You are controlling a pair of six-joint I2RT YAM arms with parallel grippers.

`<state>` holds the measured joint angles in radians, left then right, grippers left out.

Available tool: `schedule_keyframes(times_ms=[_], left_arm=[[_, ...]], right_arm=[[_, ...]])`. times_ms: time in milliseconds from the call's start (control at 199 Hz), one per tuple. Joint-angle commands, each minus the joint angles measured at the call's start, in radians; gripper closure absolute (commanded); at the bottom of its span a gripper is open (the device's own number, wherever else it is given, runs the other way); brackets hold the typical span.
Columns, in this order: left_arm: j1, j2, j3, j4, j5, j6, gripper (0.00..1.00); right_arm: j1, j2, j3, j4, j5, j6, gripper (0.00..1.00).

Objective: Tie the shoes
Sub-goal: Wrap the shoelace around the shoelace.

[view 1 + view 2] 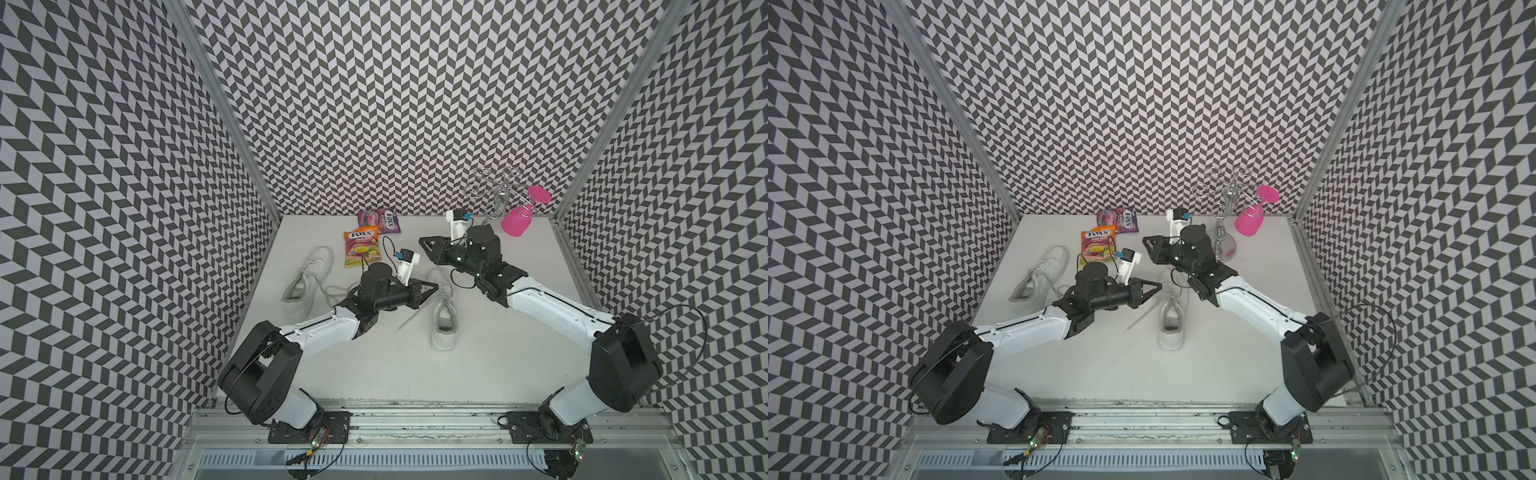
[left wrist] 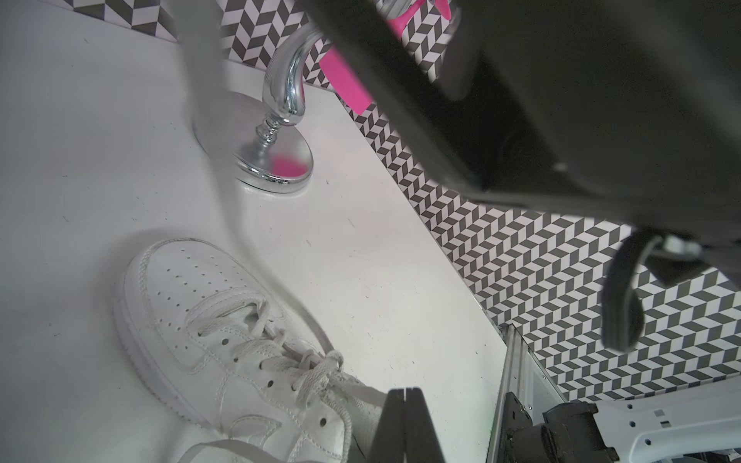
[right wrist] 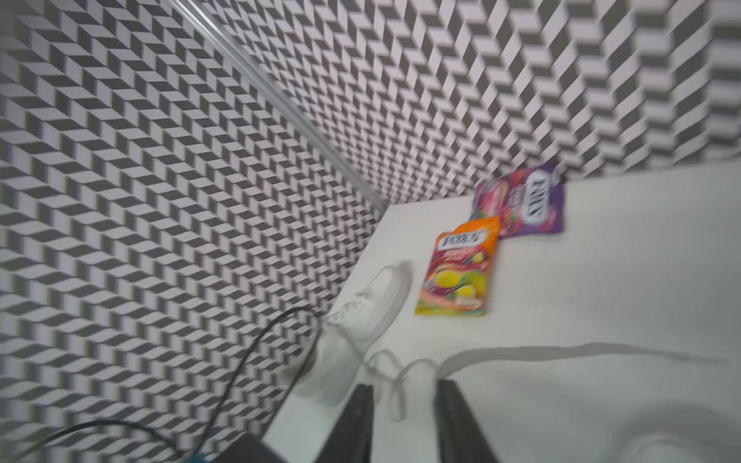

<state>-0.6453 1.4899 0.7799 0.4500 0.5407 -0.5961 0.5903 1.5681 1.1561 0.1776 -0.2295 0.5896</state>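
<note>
both arms reach over the table; left gripper [image 2: 405, 395] is pinched closed beside the near shoe [image 1: 443, 318], whether on its lace [image 1: 409, 318] is unclear. right gripper [image 3: 405, 391] stands parted, grasping nothing, lace strands before it.

I see an orange Fox's candy bag [image 1: 360, 248] lying flat on the white table [image 1: 519, 365], toward the far edge. A purple Fox's candy bag [image 1: 380, 220] lies just beyond it, against the far wall, their corners touching or overlapping. At the far right stands a chrome glass rack [image 1: 1224, 232], upright on its round base. A pink wine glass [image 1: 518, 221] hangs upside down from one arm.
</note>
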Motion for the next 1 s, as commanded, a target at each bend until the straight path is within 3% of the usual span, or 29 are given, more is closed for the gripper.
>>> schedule_keyframes(times_ms=[0,116,251,352,462,548,693,1000], left_arm=[[0.002,-0.025,-0.011,0.036,0.013,0.009,1.00],[0.003,-0.017,-0.009,0.051,0.022,0.000,1.00],[0.003,-0.001,0.009,0.045,0.027,0.001,1.00],[0.005,0.010,0.026,0.036,0.027,0.002,1.00],[0.007,0.025,0.046,0.027,0.034,0.005,1.00],[0.008,0.029,0.055,0.020,0.036,0.011,1.00],[0.009,0.033,0.068,0.008,0.035,0.016,1.00],[0.009,0.044,0.085,-0.005,0.039,0.019,1.00]], right_arm=[[-0.010,-0.039,-0.004,-0.010,0.015,-0.068,0.48],[-0.017,-0.156,-0.090,-0.042,0.128,-0.224,0.29],[-0.051,-0.354,-0.316,0.065,0.197,-0.419,0.20],[-0.086,-0.487,-0.514,0.217,0.161,-0.528,0.20],[-0.098,-0.554,-0.689,0.403,0.021,-0.641,0.15],[-0.098,-0.544,-0.742,0.466,-0.067,-0.715,0.12],[-0.096,-0.454,-0.701,0.451,-0.207,-0.803,0.10],[-0.081,-0.290,-0.624,0.493,-0.278,-0.810,0.12]])
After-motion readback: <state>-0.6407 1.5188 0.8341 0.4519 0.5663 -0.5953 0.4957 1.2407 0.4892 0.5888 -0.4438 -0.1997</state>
